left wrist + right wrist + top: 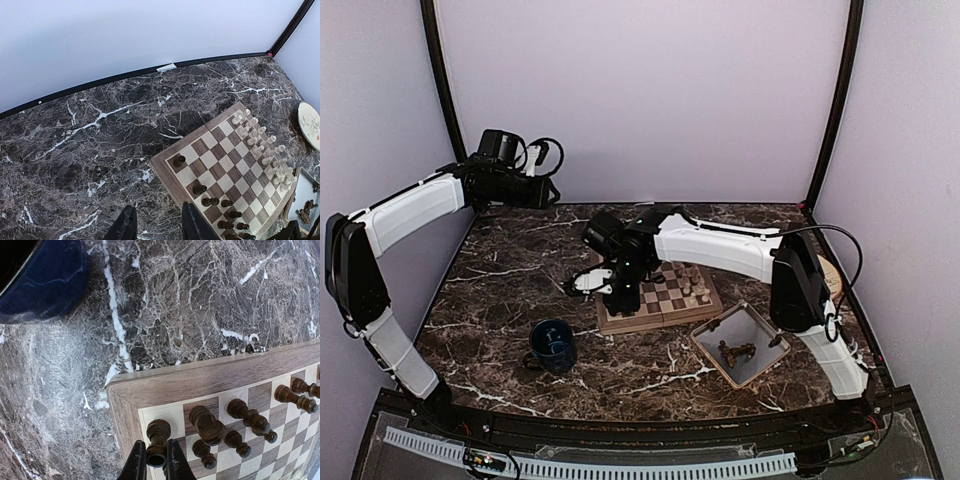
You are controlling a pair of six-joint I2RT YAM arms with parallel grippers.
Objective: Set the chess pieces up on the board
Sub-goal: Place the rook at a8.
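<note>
The board lies mid-table. Cream pieces stand along its right side and dark pieces along its left. My right gripper hangs over the board's near-left corner. In the right wrist view it is shut on the top of a dark rook, whose base is at the light corner square, touching or just above it. Other dark pieces stand beside it. My left gripper is raised at the far left, open and empty, looking down on the board.
A blue mug stands near-left of the board, close to my right gripper. A grey tray at the near right holds loose dark pieces. A beige plate lies right of the board. Walls enclose the back and sides.
</note>
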